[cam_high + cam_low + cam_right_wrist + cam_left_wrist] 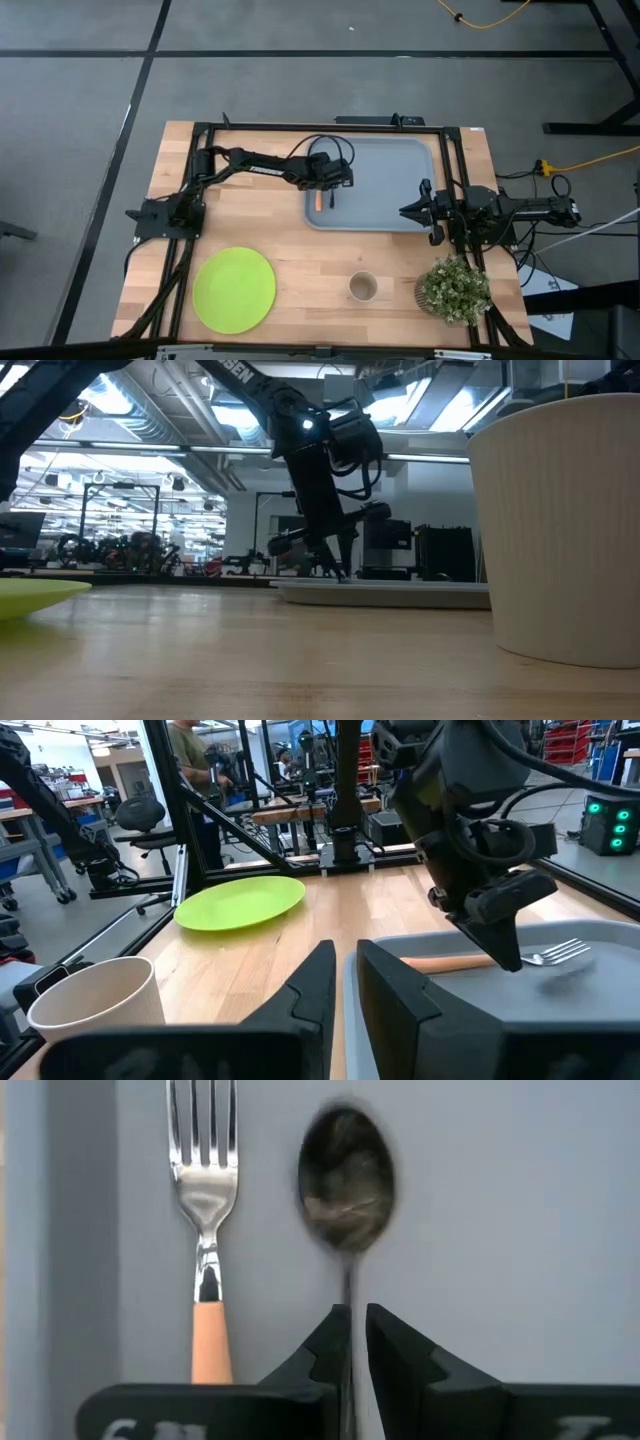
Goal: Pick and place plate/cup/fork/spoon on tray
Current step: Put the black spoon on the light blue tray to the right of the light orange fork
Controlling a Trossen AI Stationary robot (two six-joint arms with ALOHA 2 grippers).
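The grey-blue tray [385, 160] lies at the table's far middle. The orange-handled fork [205, 1230] lies flat on the tray floor near its left rim, and also shows in the high view [318, 200]. My left gripper [357, 1312] stands over the tray's left part [335, 188], just opening around the dark spoon [347, 1180], just right of the fork. The lime-green plate [234, 290] and the tan cup [363, 288] rest on the table near its front edge. My right gripper [418, 211] waits slightly open and empty at the tray's near right corner. My left gripper has the spoon's thin handle [349, 1285] loose between its two fingers, a short way behind the bowl. The fingers come from above, pointing down [335, 565]. The spoon lies parallel to the fork, bowl ahead of the fingers. Whether it touches the tray floor I cannot tell.
A bushy potted plant [455, 288] stands at the near right corner, right of the cup. The black frame rails [190, 200] run along the table's left, right and far sides. In the low view the cup [560, 520] fills the right side.
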